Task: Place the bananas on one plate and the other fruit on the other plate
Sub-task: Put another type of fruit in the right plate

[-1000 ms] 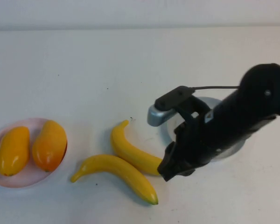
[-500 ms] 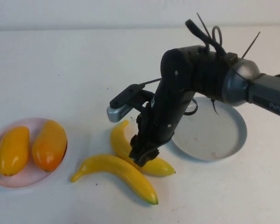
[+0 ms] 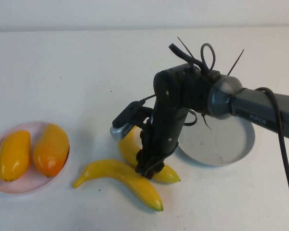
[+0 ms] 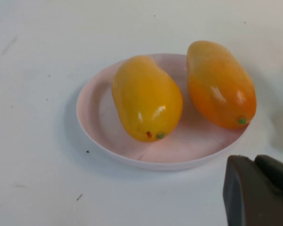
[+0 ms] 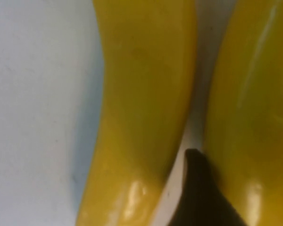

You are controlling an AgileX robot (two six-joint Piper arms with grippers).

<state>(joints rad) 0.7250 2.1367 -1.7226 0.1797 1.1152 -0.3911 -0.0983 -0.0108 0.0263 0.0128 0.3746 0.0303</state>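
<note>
On the table (image 3: 62,62), the pink plate (image 3: 26,185) sits at the left edge, carrying two mango-like fruits side by side: one (image 3: 13,155) to the left, the other (image 3: 51,149) to the right. The grey plate (image 3: 231,149) lies right of centre. Between the plates lie two bananas, close together: the rear one (image 3: 130,150) just left of the grey plate, the front one (image 3: 120,178) nearer the table's front edge.

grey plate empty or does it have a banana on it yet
Empty: the grey plate is bare, both bananas lie on the table beside it, under the open right gripper.
</note>
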